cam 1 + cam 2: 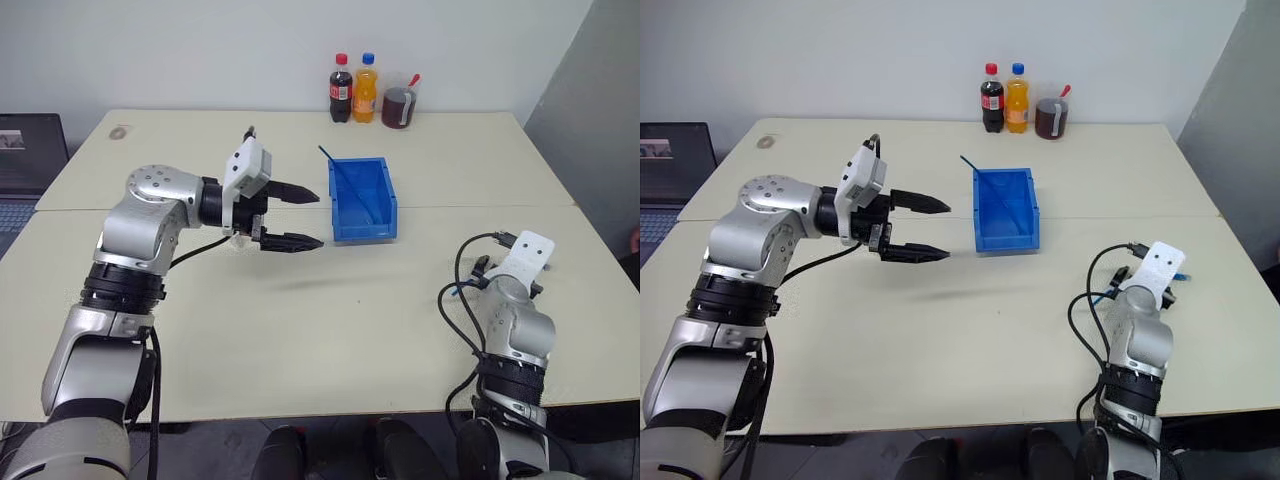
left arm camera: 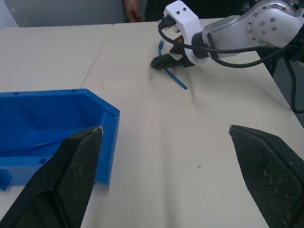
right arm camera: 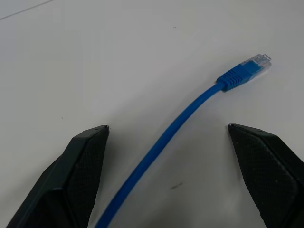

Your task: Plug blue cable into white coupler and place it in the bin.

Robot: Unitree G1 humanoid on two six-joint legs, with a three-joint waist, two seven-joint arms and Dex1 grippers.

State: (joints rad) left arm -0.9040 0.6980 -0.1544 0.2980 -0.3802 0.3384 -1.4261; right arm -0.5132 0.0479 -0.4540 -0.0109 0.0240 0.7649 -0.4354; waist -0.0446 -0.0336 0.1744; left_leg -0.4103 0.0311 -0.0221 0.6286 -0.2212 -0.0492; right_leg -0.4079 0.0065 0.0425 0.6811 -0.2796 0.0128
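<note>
The blue cable (image 3: 235, 77) lies flat on the table at the right, one clear-tipped plug end showing. My right gripper (image 3: 168, 129) is open and low over it, with a finger on either side of the cord and neither touching it. In the left wrist view the same cable (image 2: 176, 80) runs out from under that gripper. The bright-blue bin (image 1: 390, 190) stands mid-table. My left gripper (image 1: 320, 220) hangs open in the air just left of the bin, pointing at it and holding nothing. The white coupler is partly hidden under my left gripper's wrist.
A thin dark-blue strand (image 1: 330, 156) sticks out of the bin's back left corner. Two bottles (image 1: 353, 90) and a cup of dark drink (image 1: 398, 104) stand at the table's far edge. A laptop (image 1: 25, 150) sits off to the left. A seam (image 1: 480, 207) crosses the tabletop.
</note>
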